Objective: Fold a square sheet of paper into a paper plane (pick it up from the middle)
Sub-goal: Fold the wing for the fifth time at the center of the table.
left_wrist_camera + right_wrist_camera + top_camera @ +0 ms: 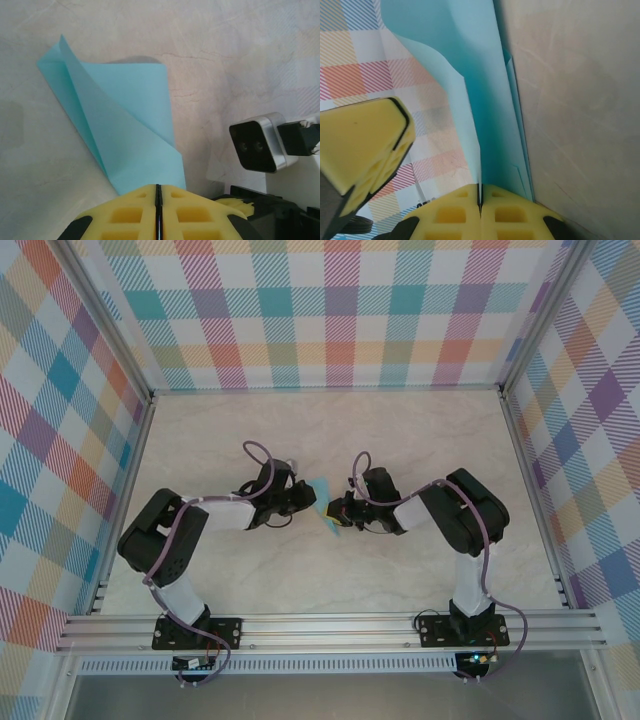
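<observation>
Yellow pads (135, 212) of the left gripper (157, 192) are seen nearly closed in the left wrist view, with a small gap. The lower edge of the sheet of paper (125, 125) runs in at the pad tips, but it is judged to lie beyond them, not pinched. Ahead of the gripper the sheet fans up and to the left, doubled over on itself, with one flap curling loose. The right arm's wrist camera (257, 145) sits just to the right of the pads.

Right wrist view: right gripper (480, 192) clamped tight, a sheet edge caught in its seam. Light-blue layers rise straight ahead of the pads; the surface (580, 110) is seen to the right.

Top view: sheet is held by the right gripper only; the two gripper tips are close together over mid-surface.

Progress, as judged: pickup done, first folding begun, creases soft. No pointed dart is formed; nose and wing folds are yet to be made.

Count: one sheet, two grippers, only the right one on it.
</observation>
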